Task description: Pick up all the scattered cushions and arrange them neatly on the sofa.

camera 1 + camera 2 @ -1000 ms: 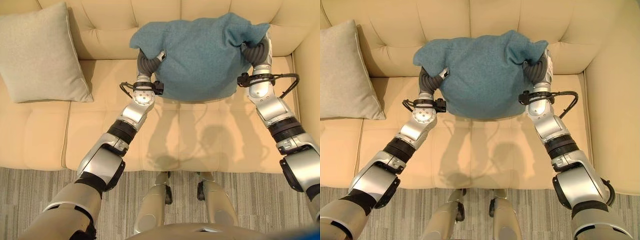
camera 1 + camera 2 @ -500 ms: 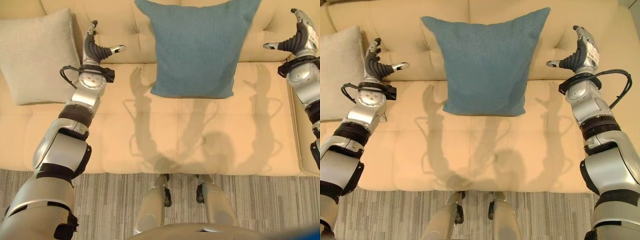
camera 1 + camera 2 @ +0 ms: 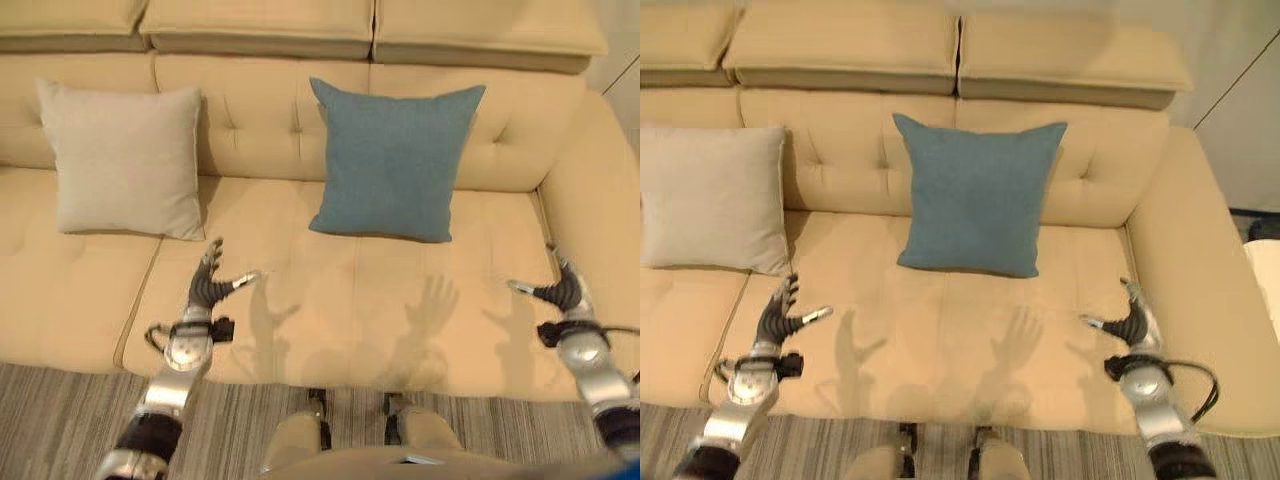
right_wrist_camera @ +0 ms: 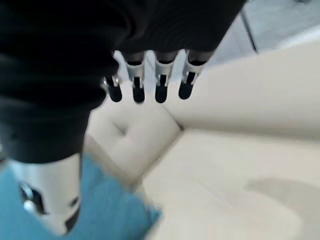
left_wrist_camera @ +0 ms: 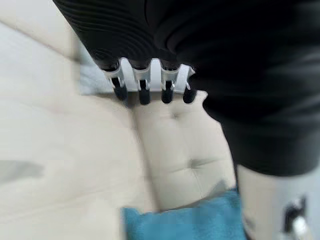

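there, square blue cushion upright against tufted cream sofa

Below me a striped grey rug runs along the front of the seat. To my right a pale wall rises behind the armrest.

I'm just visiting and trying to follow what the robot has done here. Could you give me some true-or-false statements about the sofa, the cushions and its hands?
1. The blue cushion leans upright against the sofa backrest. True.
2. The beige cushion lies on the floor. False: it stands on the sofa seat, left of the blue one.
3. The left hand grips the blue cushion. False: it is open above the seat's front, holding nothing.
4. The right hand is open and empty. True.
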{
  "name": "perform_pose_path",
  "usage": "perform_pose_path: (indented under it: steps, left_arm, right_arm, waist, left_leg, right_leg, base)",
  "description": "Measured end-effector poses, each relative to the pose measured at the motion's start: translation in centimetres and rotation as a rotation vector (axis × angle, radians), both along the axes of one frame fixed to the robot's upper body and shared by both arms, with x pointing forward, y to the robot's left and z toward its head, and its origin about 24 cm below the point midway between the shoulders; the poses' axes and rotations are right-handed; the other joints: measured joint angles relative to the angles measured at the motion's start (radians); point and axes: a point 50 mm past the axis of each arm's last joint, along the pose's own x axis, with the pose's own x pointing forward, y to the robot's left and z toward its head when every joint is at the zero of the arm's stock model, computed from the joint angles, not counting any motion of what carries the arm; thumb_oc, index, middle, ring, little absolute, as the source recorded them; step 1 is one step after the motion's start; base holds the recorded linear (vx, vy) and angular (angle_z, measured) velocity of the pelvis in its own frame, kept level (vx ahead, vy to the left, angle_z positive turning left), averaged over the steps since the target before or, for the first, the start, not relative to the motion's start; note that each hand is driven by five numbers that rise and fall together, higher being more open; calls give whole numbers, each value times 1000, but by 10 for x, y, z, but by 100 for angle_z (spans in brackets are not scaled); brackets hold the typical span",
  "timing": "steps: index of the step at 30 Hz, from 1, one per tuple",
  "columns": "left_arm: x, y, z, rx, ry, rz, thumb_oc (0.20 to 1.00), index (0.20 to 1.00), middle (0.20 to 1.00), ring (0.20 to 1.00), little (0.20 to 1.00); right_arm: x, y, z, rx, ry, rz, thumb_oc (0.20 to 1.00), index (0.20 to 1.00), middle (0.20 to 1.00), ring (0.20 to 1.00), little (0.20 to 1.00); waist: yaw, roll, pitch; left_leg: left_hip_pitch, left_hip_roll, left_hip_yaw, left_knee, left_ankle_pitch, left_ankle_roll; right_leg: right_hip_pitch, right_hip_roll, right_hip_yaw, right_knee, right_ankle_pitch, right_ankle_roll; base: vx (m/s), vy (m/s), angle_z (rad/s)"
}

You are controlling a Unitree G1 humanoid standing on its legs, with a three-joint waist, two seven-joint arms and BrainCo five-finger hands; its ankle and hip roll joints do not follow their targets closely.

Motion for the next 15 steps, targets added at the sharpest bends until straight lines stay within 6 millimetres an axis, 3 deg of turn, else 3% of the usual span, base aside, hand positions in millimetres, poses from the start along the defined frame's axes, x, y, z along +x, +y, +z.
perform_pose_path:
  steps: [2,3,4,5,7,8,9,10,11,12,14,15]
  left_arm:
    - [-71,-1,-57,-62,272,97,1000,1000,1000,1000,1000]
    - [-116,-12,-98,-110,527,146,1000,1000,1000,1000,1000]
    - [-149,-17,-115,-125,690,152,1000,1000,1000,1000,1000]
    - [-149,-18,-117,-110,705,124,1000,1000,1000,1000,1000]
    - [-160,-20,-132,-39,861,41,1000,1000,1000,1000,1000]
    - [-161,-19,-133,-20,885,34,1000,1000,1000,1000,1000]
    - [-150,-12,-132,9,872,30,1000,1000,1000,1000,1000]
    - [-132,-4,-129,53,865,20,1000,1000,1000,1000,1000]
    - [-114,-3,-127,58,837,24,1000,1000,1000,1000,1000]
    - [-109,-4,-126,47,824,39,1000,1000,1000,1000,1000]
    - [-109,-15,-130,20,826,24,1000,1000,1000,1000,1000]
    - [-99,-26,-130,-1,799,6,1000,1000,1000,1000,1000]
  right_arm:
    - [-44,14,-47,69,188,-28,1000,1000,1000,1000,1000]
    - [-73,28,-77,124,346,-17,1000,1000,1000,1000,1000]
    - [-85,29,-85,105,418,19,1000,1000,1000,1000,1000]
    - [-85,24,-86,74,434,28,1000,1000,1000,1000,1000]
    - [-105,30,-106,73,570,58,1000,1000,1000,1000,1000]
    - [-104,27,-106,64,571,54,1000,1000,1000,1000,1000]
    - [-101,27,-110,52,592,55,1000,1000,1000,1000,1000]
    - [-96,31,-113,40,616,72,1000,1000,1000,1000,1000]
    - [-89,33,-114,39,615,70,1000,1000,1000,1000,1000]
    - [-86,30,-112,40,601,58,1000,1000,1000,1000,1000]
    - [-83,21,-109,28,594,24,1000,1000,1000,1000,1000]
    - [-85,16,-108,21,603,7,1000,1000,1000,1000,1000]
  waist:
    - [6,17,-50]
    - [6,25,-60]
    - [6,30,-67]
    - [11,31,-69]
    - [33,21,-92]
    - [31,31,-76]
    - [30,11,-49]
    - [30,-43,-22]
    - [35,-97,6]
    - [27,-110,15]
    - [-7,-76,14]
    - [-28,-37,11]
  left_leg:
    - [29,1,-2,1,-3,1]
    - [67,3,-3,0,-12,0]
    - [73,6,-1,0,-18,5]
    - [66,11,-1,0,-18,5]
    - [54,40,-4,0,-12,-4]
    - [25,72,1,41,12,-47]
    - [-28,84,-4,110,14,-121]
    - [-74,66,7,182,8,-206]
    - [-116,27,19,382,-83,-101]
    - [-92,7,17,478,-148,-75]
    - [45,4,0,459,-237,-71]
    - [159,-2,-4,359,-266,-60]
  right_leg:
    - [32,2,-2,0,-6,-2]
    - [74,3,-6,-4,-17,-1]
    - [82,4,-8,-3,-19,0]
    - [80,5,-20,-1,-18,1]
    - [77,35,-25,17,-28,-16]
    - [56,65,-39,52,-42,-32]
    - [13,64,-43,103,-59,-77]
    - [-28,17,-60,108,-36,-142]
    - [-30,-23,-49,79,-6,-148]
    - [-12,-40,-41,51,6,-141]
    - [8,-34,-41,19,21,-113]
    - [5,-24,-43,17,36,-91]
  base:
    - [-94,-88,4]
    - [-93,-82,6]
    - [-188,-110,17]
    - [-228,-114,28]
    - [-408,-84,41]
    - [-517,-18,42]
    - [-373,33,44]
    - [-196,61,36]
    - [-110,70,19]
    - [-94,105,2]
    - [-65,138,2]
    - [-118,200,14]
